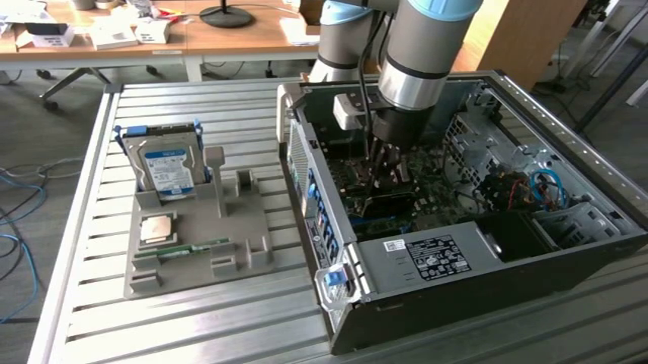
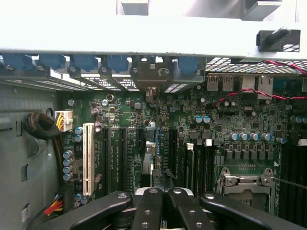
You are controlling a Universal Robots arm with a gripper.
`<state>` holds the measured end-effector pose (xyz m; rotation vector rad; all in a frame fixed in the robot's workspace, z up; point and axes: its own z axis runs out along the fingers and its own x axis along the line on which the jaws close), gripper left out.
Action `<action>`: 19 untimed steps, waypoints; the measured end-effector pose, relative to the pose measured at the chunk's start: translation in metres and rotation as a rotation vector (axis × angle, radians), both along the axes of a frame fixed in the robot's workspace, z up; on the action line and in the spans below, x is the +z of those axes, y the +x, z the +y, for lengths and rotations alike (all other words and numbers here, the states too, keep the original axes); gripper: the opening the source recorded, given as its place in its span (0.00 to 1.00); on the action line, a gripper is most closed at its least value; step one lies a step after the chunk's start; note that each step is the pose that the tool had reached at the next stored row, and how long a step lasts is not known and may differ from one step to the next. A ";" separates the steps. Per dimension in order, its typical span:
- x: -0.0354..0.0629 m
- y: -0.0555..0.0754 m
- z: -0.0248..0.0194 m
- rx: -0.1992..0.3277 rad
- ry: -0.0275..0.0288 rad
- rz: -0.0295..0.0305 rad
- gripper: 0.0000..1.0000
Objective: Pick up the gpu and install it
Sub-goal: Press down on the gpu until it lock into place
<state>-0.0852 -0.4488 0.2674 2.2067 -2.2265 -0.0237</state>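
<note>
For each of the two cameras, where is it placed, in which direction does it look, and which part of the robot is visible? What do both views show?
Exterior view: off the arm, above the table, looking down at the open computer case and parts tray; the arm reaches into the case.
Wrist view: on the wrist, inside the case, looking along the shut gripper at the motherboard, where the gpu stands edge-on.
Shared: the motherboard and gripper.

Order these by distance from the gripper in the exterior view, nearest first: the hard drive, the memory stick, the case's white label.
1. White label: on the gray power supply, toward the camera from the gripper, inside the case.
2. Hard drive: upright in the gray holder, on the exterior view's left.
3. Memory stick: lying low in that holder, farther left and forward.
</note>
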 end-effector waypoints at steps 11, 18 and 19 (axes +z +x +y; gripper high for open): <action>-0.0026 -0.001 0.0000 0.000 -0.0002 0.0001 0.11; -0.0040 -0.001 -0.0001 0.000 -0.0002 0.0003 0.11; -0.0041 -0.001 -0.0001 0.000 -0.0002 0.0002 0.11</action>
